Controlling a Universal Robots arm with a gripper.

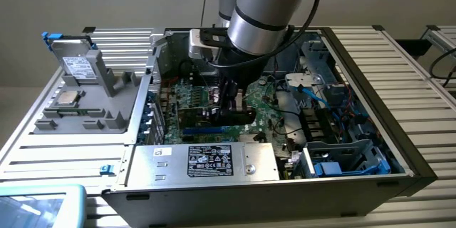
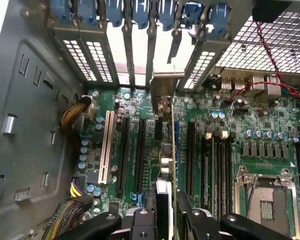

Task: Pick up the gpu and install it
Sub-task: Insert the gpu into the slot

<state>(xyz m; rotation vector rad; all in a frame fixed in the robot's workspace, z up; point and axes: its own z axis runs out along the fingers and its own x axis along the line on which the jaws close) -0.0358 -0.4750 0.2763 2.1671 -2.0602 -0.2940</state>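
The gpu point(image 2: 166, 150) stands on edge over the green motherboard point(image 2: 250, 150), inside the open computer case point(image 1: 370, 94). Its silver bracket point(image 2: 162, 92) reaches to the rear slot openings of the case. The card runs along a blue expansion slot point(image 2: 176, 135); whether it is seated there I cannot tell. My gripper point(image 2: 165, 212) is shut on the card's near end, one black finger point(image 2: 140, 222) on each face. In the exterior view the gripper point(image 1: 234, 111) reaches straight down into the case, with the gpu's thin circuit board showing beside it.
Black slots point(image 2: 124, 150) and a white slot point(image 2: 108, 145) lie beside the card, and a CPU socket point(image 2: 267, 200) lies on its other side. A braided cable bundle point(image 2: 72, 117) hugs the case wall. The power supply point(image 1: 206, 161) sits along the case's near edge in the exterior view. A grey tray point(image 1: 107, 97) holds a drive point(image 1: 77, 68).
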